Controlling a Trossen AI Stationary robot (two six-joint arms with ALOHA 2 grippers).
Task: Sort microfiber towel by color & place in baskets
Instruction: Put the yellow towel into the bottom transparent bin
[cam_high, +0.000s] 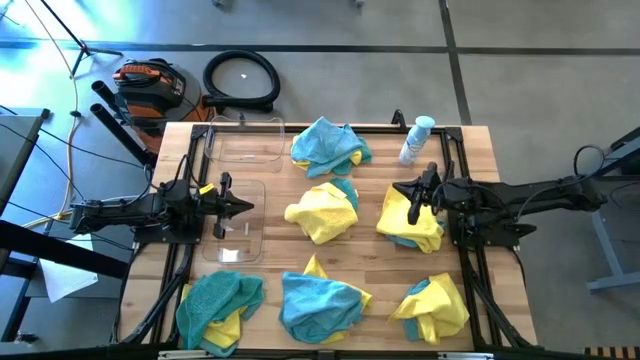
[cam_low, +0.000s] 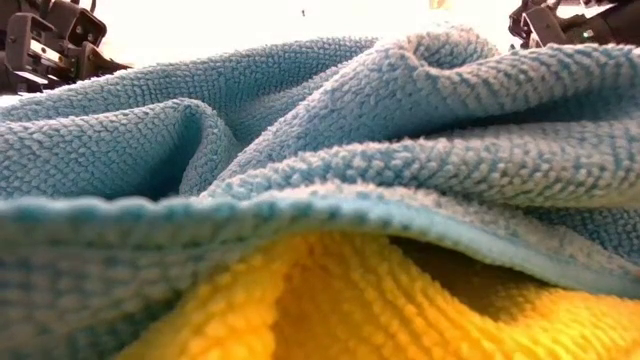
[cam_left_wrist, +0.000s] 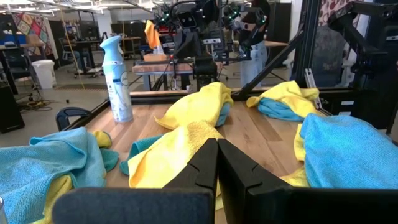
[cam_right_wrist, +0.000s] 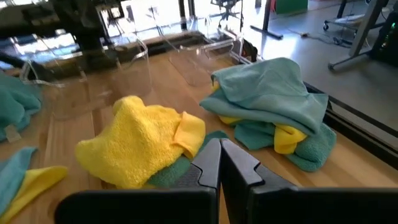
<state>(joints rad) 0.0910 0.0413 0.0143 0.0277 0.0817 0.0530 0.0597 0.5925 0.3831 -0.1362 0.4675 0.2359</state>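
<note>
Several heaps of yellow and teal microfiber towels lie on the wooden table: far middle (cam_high: 328, 145), middle (cam_high: 322, 210), right (cam_high: 410, 225), and three along the near edge (cam_high: 218, 305) (cam_high: 320, 305) (cam_high: 432, 308). Two clear baskets stand at the left, one far (cam_high: 245, 140) and one nearer (cam_high: 235, 235). My left gripper (cam_high: 246, 207) (cam_left_wrist: 217, 144) is shut and level above the nearer basket. My right gripper (cam_high: 395, 189) (cam_right_wrist: 219, 144) is shut with nothing in it. It hangs above the right heap's far edge, pointing at the middle heap (cam_right_wrist: 140, 146).
A white-and-blue bottle (cam_high: 416, 140) (cam_left_wrist: 118, 78) stands at the table's far right. Bare wood shows between the heaps. A teal towel over a yellow one (cam_low: 400, 130) fills the low view. A hose and an orange tool lie on the floor beyond the table.
</note>
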